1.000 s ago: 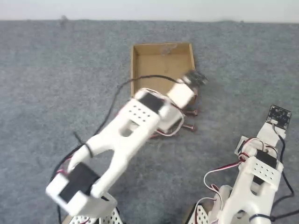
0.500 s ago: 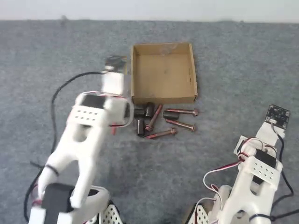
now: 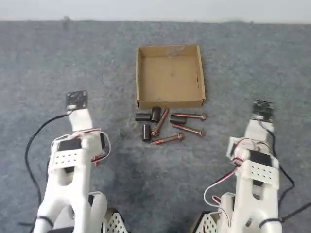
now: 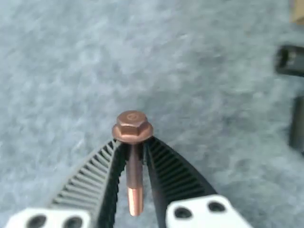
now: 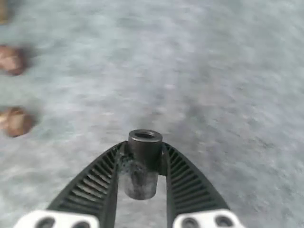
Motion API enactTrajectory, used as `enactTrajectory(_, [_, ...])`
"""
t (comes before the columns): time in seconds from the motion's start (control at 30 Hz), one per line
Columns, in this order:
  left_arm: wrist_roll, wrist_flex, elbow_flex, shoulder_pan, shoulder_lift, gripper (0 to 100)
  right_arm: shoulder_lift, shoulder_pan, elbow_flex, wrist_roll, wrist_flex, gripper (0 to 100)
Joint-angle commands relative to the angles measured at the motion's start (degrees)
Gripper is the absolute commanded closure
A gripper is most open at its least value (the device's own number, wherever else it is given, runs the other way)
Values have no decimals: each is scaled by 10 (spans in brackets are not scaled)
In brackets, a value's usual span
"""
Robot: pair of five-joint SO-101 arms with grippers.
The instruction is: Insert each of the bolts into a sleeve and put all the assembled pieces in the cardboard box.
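Copper bolt (image 4: 134, 173) pinched in left hand (image 4: 134, 142), sleeve (image 5: 142, 176) in right hand (image 5: 144, 149).

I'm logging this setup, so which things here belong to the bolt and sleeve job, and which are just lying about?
Job: bolt in the left gripper; sleeve in the right gripper; four loose bolts; four loose sleeves; cardboard box.
Just there: grey mat; arm cable.

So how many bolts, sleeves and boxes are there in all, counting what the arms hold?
Bolts: 5 (4 loose, 1 in the left tool)
Sleeves: 5 (4 loose, 1 in the right tool)
Box: 1
Total: 11
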Motion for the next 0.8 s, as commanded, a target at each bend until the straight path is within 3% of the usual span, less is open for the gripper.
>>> enactTrajectory(0.0, [4, -16, 1, -28, -44, 990, 0, -76, -46, 9, -25, 986])
enactTrajectory(0.43, [4, -17, 1, -30, -46, 990, 1, -247, -44, 9, -296, 986])
enactTrajectory(0.77, [4, -17, 1, -30, -46, 990, 58, -287, -46, 8, -505, 986])
